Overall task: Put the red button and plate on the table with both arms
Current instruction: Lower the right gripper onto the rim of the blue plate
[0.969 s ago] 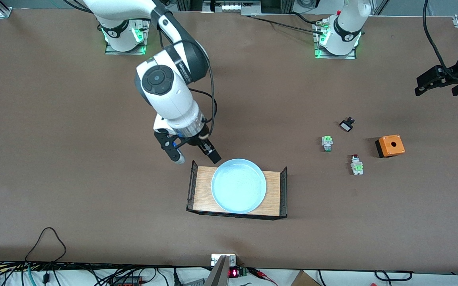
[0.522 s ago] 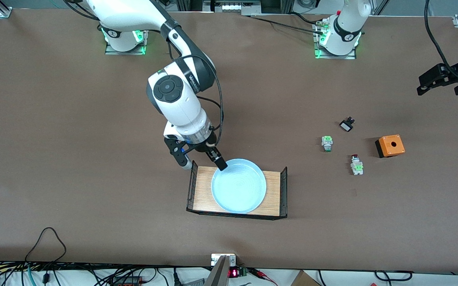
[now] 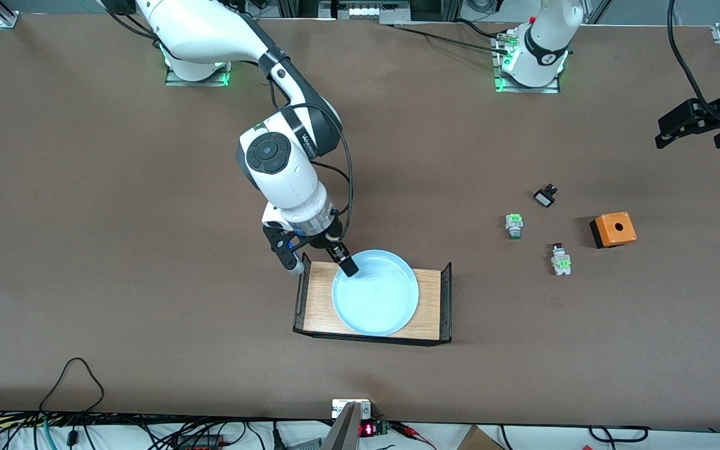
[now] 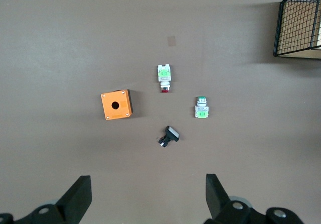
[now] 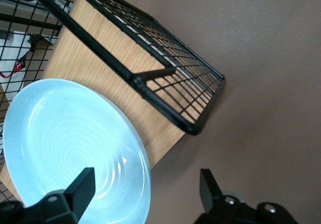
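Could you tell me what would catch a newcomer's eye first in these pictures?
Most striking is the pale blue plate on the wooden tray near the table's middle, with the right gripper, jaws open, straddling its rim. Next come the orange box and the red button among small switches toward the left arm's end, where the left gripper hangs open.

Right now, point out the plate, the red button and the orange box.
plate [image 3: 375,294]: front view, middle of its bowl.
red button [image 3: 560,258]: front view, its silver-white body.
orange box [image 3: 615,228]: front view, top face beside the hole.
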You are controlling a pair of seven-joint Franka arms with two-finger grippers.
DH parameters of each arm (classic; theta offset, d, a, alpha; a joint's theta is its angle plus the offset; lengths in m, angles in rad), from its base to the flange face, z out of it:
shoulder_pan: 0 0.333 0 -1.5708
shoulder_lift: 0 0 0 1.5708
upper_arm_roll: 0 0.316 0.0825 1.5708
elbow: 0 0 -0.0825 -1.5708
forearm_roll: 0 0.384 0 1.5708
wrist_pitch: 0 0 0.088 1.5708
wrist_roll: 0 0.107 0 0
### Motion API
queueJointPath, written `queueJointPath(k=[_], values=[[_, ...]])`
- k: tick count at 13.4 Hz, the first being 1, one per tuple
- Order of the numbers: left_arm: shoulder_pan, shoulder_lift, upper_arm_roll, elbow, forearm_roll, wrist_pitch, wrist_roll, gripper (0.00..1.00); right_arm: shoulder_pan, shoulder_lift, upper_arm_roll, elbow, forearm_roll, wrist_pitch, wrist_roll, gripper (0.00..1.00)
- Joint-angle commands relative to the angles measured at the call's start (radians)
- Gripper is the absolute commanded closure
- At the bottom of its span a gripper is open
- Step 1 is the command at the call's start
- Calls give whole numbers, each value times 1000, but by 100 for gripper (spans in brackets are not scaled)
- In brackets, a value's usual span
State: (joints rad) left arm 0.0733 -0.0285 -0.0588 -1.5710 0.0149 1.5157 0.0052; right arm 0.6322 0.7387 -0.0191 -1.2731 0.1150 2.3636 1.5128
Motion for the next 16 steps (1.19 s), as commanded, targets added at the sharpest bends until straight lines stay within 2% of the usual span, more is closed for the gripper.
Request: queueJointPath(k=[1,4,5,8,10,11,12,16], values=[[-1,7,-9,26,23,-23,-11,0,6,22,-5,28,17,-4,9,14],[-1,7,-9,26,23,-25,-11,0,7,34,-5,29,17,5,7,16],[-1,6,-9,26,23,-25,-11,0,7,37,-5,29,17,6,7,20],[-1,7,-9,28,23,-25,-2,0,4,38,-4,29,32,6,10,64],[-6,7,-9,28,23,-23,-8,0,6,36,-5,34,51,6,15,83],[-6,7,-10,34,23,-23,-10,0,7,36,-5,37,51,3,17,87],[-6,7,-10,39,23,-23,-10,0,7,34,-5,38,51,5,17,96],[-6,7,-9,39,23,-25,-10,0,11,33,-4,55,52,-6,20,100]])
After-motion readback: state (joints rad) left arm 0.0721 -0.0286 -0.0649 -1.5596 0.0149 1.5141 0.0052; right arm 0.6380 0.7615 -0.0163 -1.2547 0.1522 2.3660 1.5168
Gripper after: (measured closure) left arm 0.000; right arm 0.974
